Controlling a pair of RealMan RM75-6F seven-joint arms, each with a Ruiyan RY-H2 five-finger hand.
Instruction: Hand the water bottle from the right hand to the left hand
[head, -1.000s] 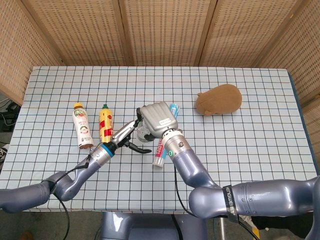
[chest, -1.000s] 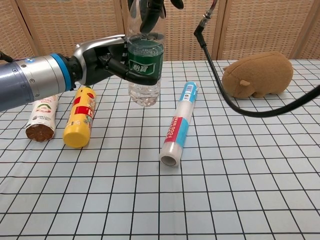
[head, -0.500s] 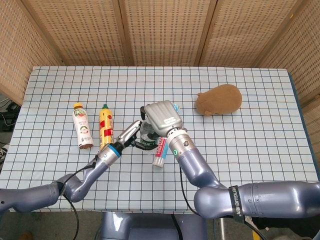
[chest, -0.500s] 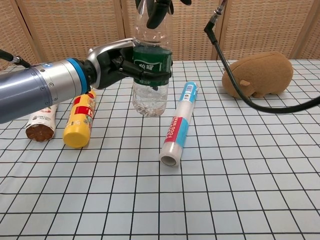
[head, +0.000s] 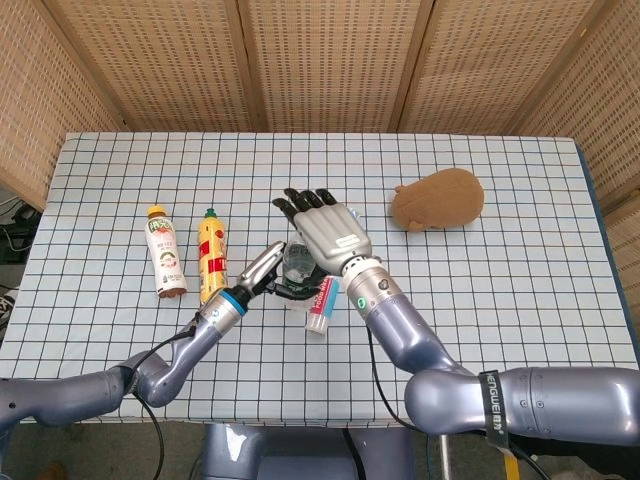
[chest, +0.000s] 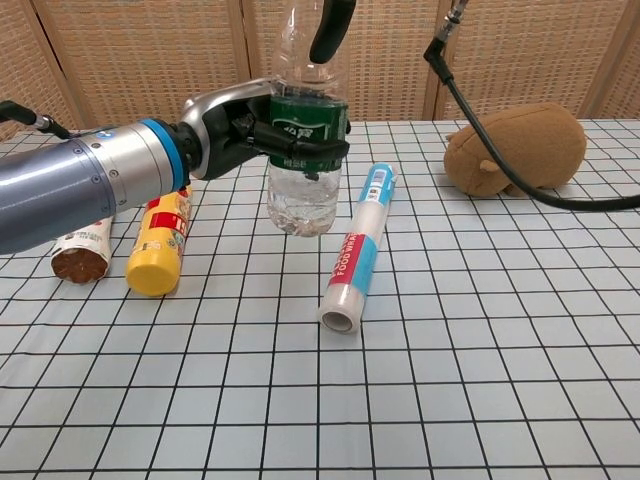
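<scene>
Partly hidden water bottle (chest: 304, 150) beneath right hand (head: 325, 228)

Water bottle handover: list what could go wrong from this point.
1. The left hand alone grips the water bottle around its green label, above the table; a weak grip could drop it onto the tube lying just below.
2. The right hand is open, but a finger hangs by the bottle's top and might knock it while withdrawing.

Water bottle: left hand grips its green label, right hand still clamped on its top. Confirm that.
Not quite. The left hand does grip the water bottle at its green label, but the right hand is open, fingers spread above it, as the head view shows.
</scene>
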